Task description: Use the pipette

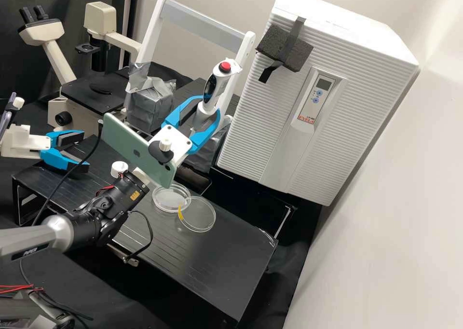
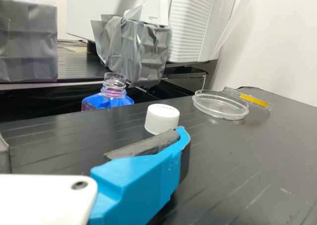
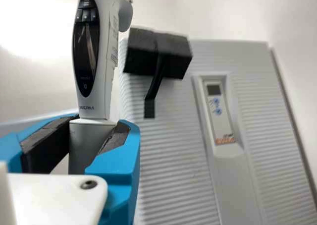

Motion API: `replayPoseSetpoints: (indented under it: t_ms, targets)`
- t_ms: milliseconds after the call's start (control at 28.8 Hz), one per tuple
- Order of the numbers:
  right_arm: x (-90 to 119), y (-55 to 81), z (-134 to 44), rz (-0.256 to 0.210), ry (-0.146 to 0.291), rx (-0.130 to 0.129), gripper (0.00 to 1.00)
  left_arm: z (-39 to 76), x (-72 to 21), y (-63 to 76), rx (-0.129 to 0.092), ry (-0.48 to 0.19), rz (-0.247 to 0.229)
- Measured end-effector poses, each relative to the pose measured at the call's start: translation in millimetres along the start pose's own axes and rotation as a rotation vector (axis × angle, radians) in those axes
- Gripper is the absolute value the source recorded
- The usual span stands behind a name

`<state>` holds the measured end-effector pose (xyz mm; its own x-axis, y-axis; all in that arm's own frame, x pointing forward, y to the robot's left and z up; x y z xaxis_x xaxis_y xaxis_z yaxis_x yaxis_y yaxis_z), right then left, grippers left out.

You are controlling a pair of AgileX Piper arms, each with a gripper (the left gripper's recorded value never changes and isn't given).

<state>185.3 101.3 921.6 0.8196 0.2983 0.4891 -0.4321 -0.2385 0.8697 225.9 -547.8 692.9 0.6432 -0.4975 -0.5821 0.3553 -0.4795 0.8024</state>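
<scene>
Low over the black ribbed platform (image 1: pixel 217 266), the left gripper (image 1: pixel 83 150) hangs with its blue fingers apart and nothing between them. Its wrist view adds detail. A round white screw cap (image 2: pixel 162 118) lies on the platform just beyond the finger. Past it sits a shallow clear plastic dish (image 2: pixel 220 104), with a flat clear lid (image 2: pixel 250 98) marked by a yellow strip beside it. Behind the platform's edge stands an uncapped clear bottle of pink liquid with a blue label (image 2: pixel 111 92), in front of a block wrapped in grey tape (image 2: pixel 136 46).

Farther back and raised above the dish, the right gripper (image 1: pixel 202 112) is clamped on the lower body of the white-and-grey handheld pipette (image 1: pixel 212 90). The high view gives the pipette's slight lean and the red plunger button on top. The right wrist view gives its long, dark, glossy front panel with small keys above. Behind it there is the white ribbed cabinet (image 3: pixel 237 175), which carries a black foam block (image 3: pixel 157 51).
</scene>
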Motion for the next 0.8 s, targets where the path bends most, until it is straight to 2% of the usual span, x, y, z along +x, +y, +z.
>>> replayPoseSetpoints:
  t_ms: [174, 243, 382, 521, 625, 799]
  targets:
    - [-0.8, -8.4, 0.1, -0.064, -0.018, 0.007, 0.0, 0.6, -1.8, -1.1, -0.003, -0.006, 0.005]
    - [-1.9, -9.9, 0.7, -0.075, -0.019, 0.0, 0.0, 0.5, -1.9, -1.6, -0.005, -0.007, 0.006]
    - [-4.1, -9.7, 3.7, -0.077, -0.033, -0.007, 0.0, -0.3, -1.2, -3.3, -0.008, -0.008, 0.003]
    - [-5.0, -7.1, 5.8, -0.072, -0.051, -0.025, 0.0, -0.3, -1.2, -3.2, -0.008, -0.008, 0.004]
    - [-5.5, -4.3, 5.1, -0.061, -0.05, -0.045, 0.0, -0.3, -1.2, -3.2, -0.008, -0.008, 0.004]
    - [-7.4, -2.8, 6.5, -0.057, -0.056, -0.06, 0.0, -0.3, -1.2, -3.2, -0.008, -0.008, 0.004]
